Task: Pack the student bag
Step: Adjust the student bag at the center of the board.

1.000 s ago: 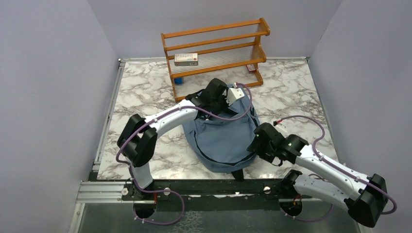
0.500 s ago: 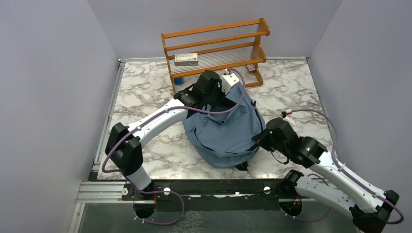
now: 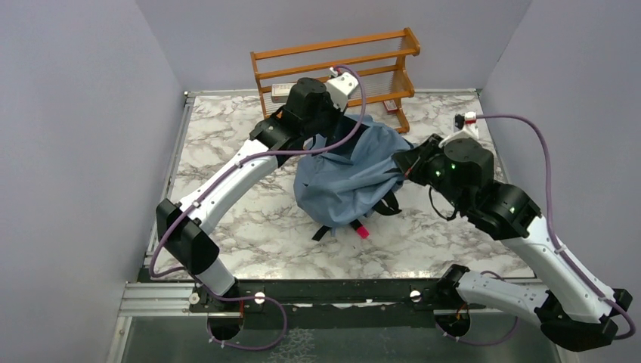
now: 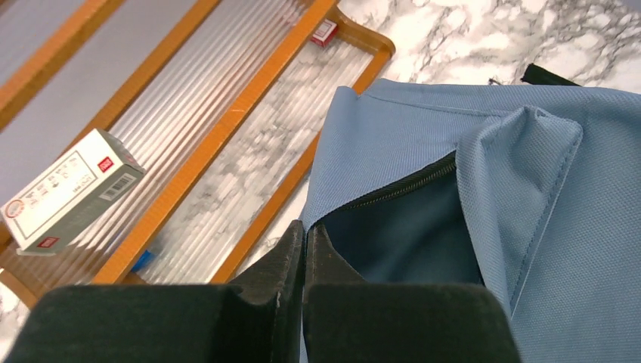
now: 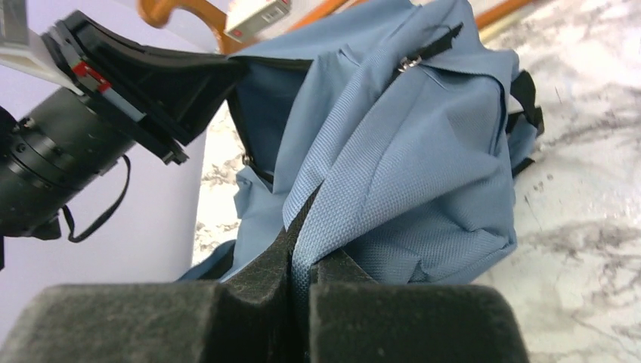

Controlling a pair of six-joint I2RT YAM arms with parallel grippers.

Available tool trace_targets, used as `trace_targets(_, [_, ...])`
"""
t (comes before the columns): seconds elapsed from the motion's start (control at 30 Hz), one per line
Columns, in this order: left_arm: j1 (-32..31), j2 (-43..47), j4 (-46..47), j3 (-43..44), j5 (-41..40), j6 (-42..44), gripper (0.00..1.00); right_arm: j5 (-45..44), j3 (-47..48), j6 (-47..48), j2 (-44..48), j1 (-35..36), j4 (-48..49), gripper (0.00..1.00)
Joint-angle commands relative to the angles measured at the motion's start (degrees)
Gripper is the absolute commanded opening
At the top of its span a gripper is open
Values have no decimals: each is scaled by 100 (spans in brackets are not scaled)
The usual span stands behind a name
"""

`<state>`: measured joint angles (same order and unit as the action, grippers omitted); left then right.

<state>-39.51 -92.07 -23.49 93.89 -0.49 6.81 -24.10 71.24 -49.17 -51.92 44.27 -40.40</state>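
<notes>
The student bag (image 3: 351, 178), dusty blue with black straps, hangs bunched between both grippers in the middle of the table. My left gripper (image 3: 332, 125) is shut on the bag's edge at the zip opening (image 4: 305, 231), and the dark inside (image 4: 408, 234) shows beside it. On the bag's right side, my right gripper (image 3: 401, 161) is shut on a fold of the blue fabric (image 5: 302, 253). The right wrist view shows the bag (image 5: 423, 174) with its mouth held up by the left gripper (image 5: 151, 83).
A wooden shelf rack (image 3: 332, 76) stands at the back, close behind the left wrist. It holds a white box (image 4: 68, 189) and a small red box (image 4: 325, 32). A pink item (image 3: 362, 230) lies on the marble table (image 3: 249, 227) under the bag.
The right gripper has shut on the bag's fabric. Both arms have risen and moved toward the back, lifting and bunching the bag. A pink item now shows beneath it.
</notes>
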Motion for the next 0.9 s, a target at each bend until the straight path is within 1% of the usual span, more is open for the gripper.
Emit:
trace_targets(0.0, [119, 725, 461, 592, -102, -162, 0, -139, 643, 720, -193, -6, 922, 1])
trace_targets(0.17, [303, 1000, 286, 650, -378, -169, 0, 305, 1023, 1081, -550, -6, 1093, 1])
trace_targets(0.33, [408, 1304, 62, 768, -712, -181, 0, 1058, 1652, 1471, -1091, -6, 1243, 1])
trace_targets(0.5, [417, 1717, -329, 805, -1135, -136, 0, 1789, 2308, 1603, -1732, -6, 1175, 0])
trace_targets(0.67, [417, 2233, -954, 689, -1490, -234, 0, 2608, 2681, 1529, -2294, -6, 1181, 1])
trace_targets(0.8, [417, 2651, -1541, 613, -1868, -363, 0, 2944, 2893, 1529, -2756, -6, 1290, 1])
trace_targets(0.83, [417, 2954, -2042, 492, -2302, -514, 0, 3383, 3279, 1601, -3383, -5, 1384, 1])
trace_targets(0.87, [417, 3025, -2158, 472, -2411, -570, 0, 3541, 3427, 1629, -3599, -6, 1387, 1])
